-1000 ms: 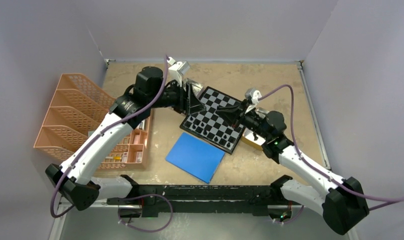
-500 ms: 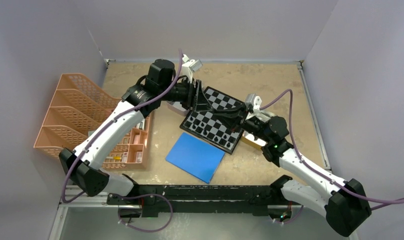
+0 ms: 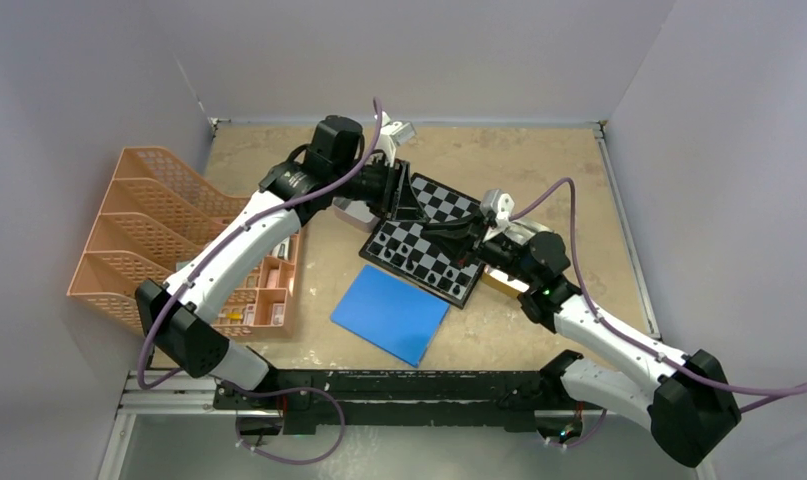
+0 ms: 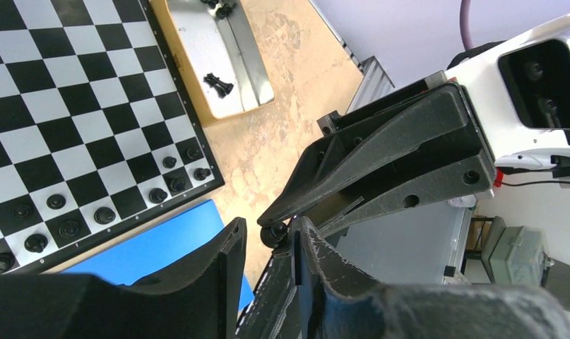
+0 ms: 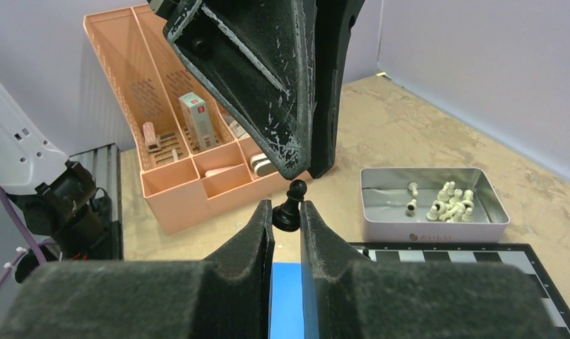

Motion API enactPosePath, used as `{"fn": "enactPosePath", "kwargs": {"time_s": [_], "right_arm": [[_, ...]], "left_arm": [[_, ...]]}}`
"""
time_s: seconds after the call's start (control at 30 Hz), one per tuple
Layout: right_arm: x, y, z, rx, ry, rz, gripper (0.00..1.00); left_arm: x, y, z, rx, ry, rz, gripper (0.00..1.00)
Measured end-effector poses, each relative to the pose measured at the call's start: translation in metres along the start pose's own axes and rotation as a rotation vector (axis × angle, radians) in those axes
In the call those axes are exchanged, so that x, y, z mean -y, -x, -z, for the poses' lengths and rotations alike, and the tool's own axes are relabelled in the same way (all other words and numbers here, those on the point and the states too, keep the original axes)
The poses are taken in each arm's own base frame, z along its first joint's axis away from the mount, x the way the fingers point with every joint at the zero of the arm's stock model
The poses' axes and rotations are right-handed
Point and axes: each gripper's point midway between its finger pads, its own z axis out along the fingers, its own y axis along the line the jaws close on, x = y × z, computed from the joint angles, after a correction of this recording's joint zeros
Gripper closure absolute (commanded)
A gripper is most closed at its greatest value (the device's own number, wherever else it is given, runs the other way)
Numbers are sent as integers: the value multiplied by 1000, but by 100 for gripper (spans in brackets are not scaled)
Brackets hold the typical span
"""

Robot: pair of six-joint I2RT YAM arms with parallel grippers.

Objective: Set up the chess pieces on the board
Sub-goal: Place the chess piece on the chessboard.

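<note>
Left arm (image 3: 241, 240): reaches from base at 7 o'clock toward 1 o'clock, wrist turned to 4 o'clock.
Left gripper (image 4: 269, 233): fingers narrowly parted.
Right arm (image 3: 599, 335): extends from 5 toward 11 o'clock.
Right gripper (image 5: 287, 212): fingers clamped on black pawn (image 5: 290, 201), just under the left fingertips.

Right end effector (image 5: 287, 210) pinches a black pawn (image 5: 289, 205) (upright) just beneath the left end effector (image 5: 306, 169).
</note>
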Motion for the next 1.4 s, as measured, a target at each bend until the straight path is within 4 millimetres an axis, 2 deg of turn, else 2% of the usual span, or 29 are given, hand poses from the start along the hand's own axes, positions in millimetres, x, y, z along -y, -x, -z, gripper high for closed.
{"fn": "enactPosePath", "kwargs": {"time_s": [0.17,0.37,0.8,1.0,1.13,1.27,1.3,1.37,1.4], "right_arm": [[1,-3,-1,-9,-3,-3,94],[5,-9,-2,-25,-17,-12,95],[8,-12,-2,-35,-35,-16,95],[11,-14,-3,-44,-47,-23,92],[12,-15,-3,-52,-55,-28,78],[13,-17,-3,-59,-67,-45,57],[14,-18,-2,-63,-80,-54,50],[16,-19,2,-75,-107,-73,23],[17,-19,4,-80,-122,-86,5]], "left_arm": [[-4,-2,-3,-16,5,5,72],[-11,-7,-10,-40,9,22,78],[-10,-14,-11,-70,-15,15,85],[-13,-17,-13,-84,-10,13,98],[-13,-17,-13,-83,-10,2,100],[-16,-16,-13,-79,2,-2,100],[-17,-15,-13,-76,11,-7,100],[-22,-14,-13,-68,34,-17,100],[-25,-12,-14,-60,53,-23,100]]}}
